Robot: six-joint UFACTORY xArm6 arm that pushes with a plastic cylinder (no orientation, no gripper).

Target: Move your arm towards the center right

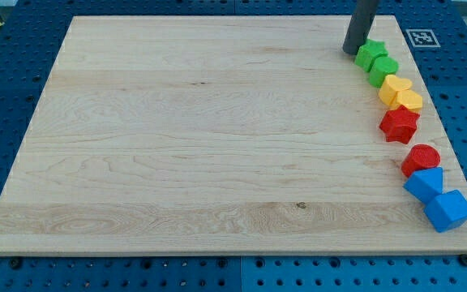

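Note:
My tip [352,51] rests on the wooden board [201,138] near the view's top right, just left of a green star block [370,53]. Below the star, along the board's right edge, run a green round block [384,70], a yellow heart block [394,87], a yellow hexagon-like block [409,100], a red star block [400,124], a red round block [421,159], a blue block [424,185] and a blue cube-like block [448,210]. The tip is close to the green star; I cannot tell whether they touch.
The board lies on a blue perforated table [6,73]. A black-and-white marker tag [422,37] sits at the board's top right corner.

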